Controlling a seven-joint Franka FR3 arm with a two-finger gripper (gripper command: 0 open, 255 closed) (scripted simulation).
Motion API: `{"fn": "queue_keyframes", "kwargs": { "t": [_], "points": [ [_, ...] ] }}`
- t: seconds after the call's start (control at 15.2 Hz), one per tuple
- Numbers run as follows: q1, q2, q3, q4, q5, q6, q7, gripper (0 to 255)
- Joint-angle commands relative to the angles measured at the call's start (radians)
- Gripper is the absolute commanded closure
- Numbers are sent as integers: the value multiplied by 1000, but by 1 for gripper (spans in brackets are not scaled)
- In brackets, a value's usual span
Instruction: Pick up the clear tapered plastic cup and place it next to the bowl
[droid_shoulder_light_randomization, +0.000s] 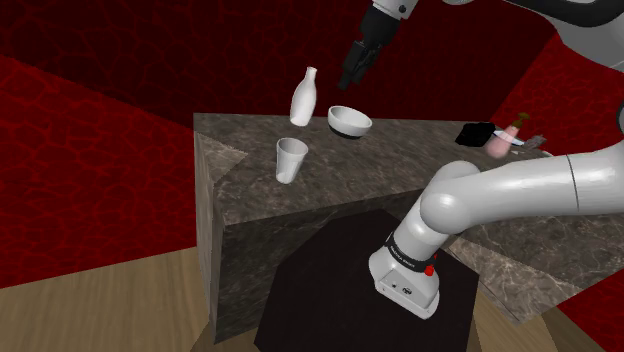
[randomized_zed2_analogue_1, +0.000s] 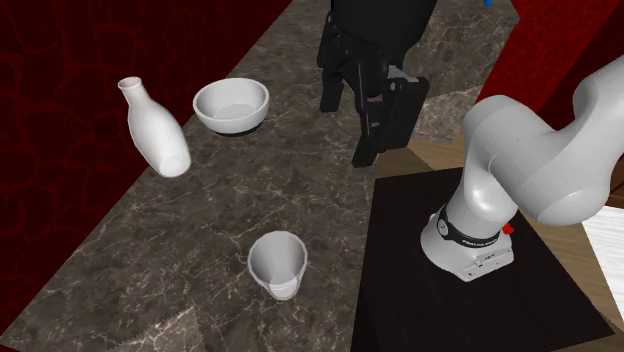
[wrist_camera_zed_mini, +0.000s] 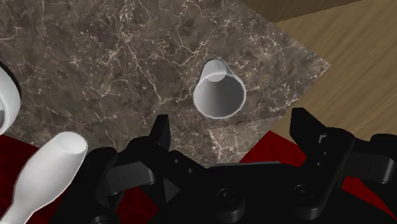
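White tapered cup (droid_shoulder_light_randomization: 291, 160): where is it? (Operator)

Upright, mouth up, on the dark marbled counter (droid_shoulder_light_randomization: 420, 150), close to the counter edge nearest the wooden floor (droid_shoulder_light_randomization: 100, 300). Nothing touches it. In the second exterior view the cup (randomized_zed2_analogue_1: 277, 263) sits low in the picture. In the wrist view the cup (wrist_camera_zed_mini: 219, 95) lies ahead of the fingers. (Technician)

Nearest items? (Operator)

A white bowl (droid_shoulder_light_randomization: 350, 121) with a dark base sits farther in on the counter, apart from the cup. A white bottle (droid_shoulder_light_randomization: 304, 97) with a narrow neck sits just beside the bowl, on the shoulder view's left. (Technician)

Gripper condition? (Operator)

The black gripper (droid_shoulder_light_randomization: 352, 75) hangs in the air above the counter, near the bowl and well apart from the cup. In the wrist view the gripper (wrist_camera_zed_mini: 232, 127) has its two fingers spread wide with nothing clasped between them. (Technician)

Surroundings? (Operator)

The white arm rises from a black stand (droid_shoulder_light_randomization: 330, 290) set against the counter. Small items, one of them pink (droid_shoulder_light_randomization: 497, 143), lie at the counter's far end on the shoulder view's right. Dark red walls (droid_shoulder_light_randomization: 90, 150) stand behind. (Technician)
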Motion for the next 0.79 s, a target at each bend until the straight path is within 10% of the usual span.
{"fn": "queue_keyframes", "kwargs": {
  "t": [0.0,0.73],
  "points": [
    [0,0,0,0,0,0,0,0],
    [12,202,-91,-204,52,379,-129,0]
  ]
}}
